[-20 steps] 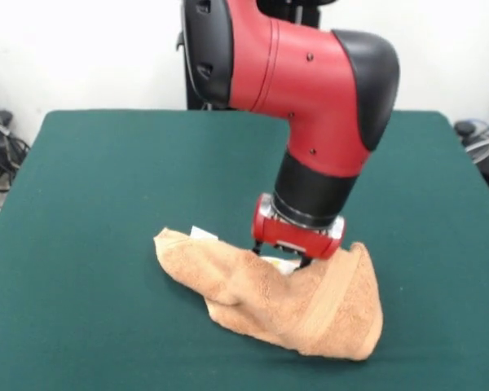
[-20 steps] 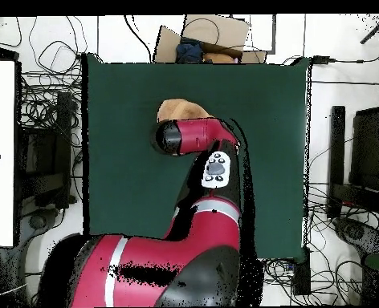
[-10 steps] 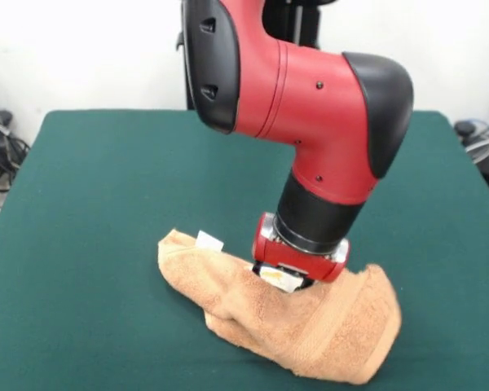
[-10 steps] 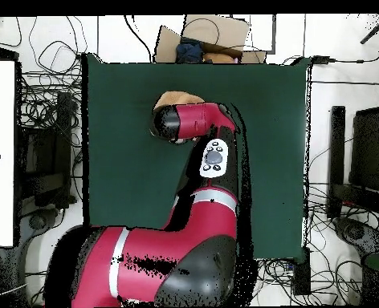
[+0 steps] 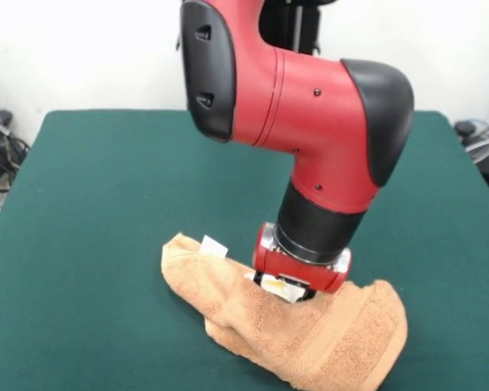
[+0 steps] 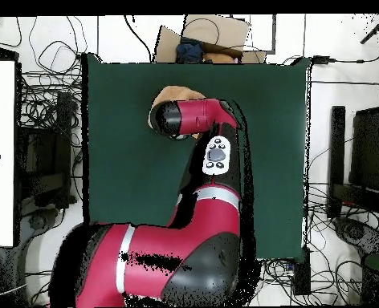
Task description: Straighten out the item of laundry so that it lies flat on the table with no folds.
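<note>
Your terry towel (image 5: 301,330) lies bunched in a long ridge on the green desk (image 5: 90,204), running from about 9 o'clock to 4 o'clock of the wrist in the front view, close to the desk's near edge. A white tag (image 5: 213,246) sticks up near its 9 o'clock end, and a woven band shows across the 4 o'clock end. In the overhead view only a sliver of towel (image 6: 170,95) peeks out at 12 o'clock of the arm's gripper end; the rest is covered.

The gripper (image 5: 287,289) sits down on the towel's crest, and the fingers show below the red wrist ring, spread apart, but you cannot tell whether they have cloth between them.

Judging from this, you are partway through a drag to open the fold. To do it well, keep the wrist low and pull along the desk, not upward, so the free layer slides rather than rolls. Watch the 4 o'clock end: it is near the desk's edge and could slip over. Pull away from the ridge, across it, not along it.
</note>
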Controlling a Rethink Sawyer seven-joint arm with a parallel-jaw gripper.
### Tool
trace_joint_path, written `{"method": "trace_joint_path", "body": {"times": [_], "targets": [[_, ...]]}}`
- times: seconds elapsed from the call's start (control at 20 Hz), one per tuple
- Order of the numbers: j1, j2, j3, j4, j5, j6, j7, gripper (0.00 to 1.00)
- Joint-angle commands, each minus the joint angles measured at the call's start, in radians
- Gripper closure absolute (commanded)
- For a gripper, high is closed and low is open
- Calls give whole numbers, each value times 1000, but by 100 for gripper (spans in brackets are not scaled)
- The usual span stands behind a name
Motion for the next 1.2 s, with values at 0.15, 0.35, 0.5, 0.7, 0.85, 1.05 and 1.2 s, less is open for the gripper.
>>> {"method": "trace_joint_path", "body": {"times": [0.15,0.35,0.5,0.7,0.85,1.05,1.2], "targets": [[-89,-31,229,101,-38,13,-243,0],[-125,-69,252,159,-88,-16,-291,0],[-122,-106,231,222,-155,-114,-273,0],[-135,-164,239,317,-196,-150,-251,0],[-107,-162,238,303,-216,-149,-227,0],[-95,-153,224,285,-251,-170,-198,0],[-98,-151,229,279,-262,-168,-187,0]]}}
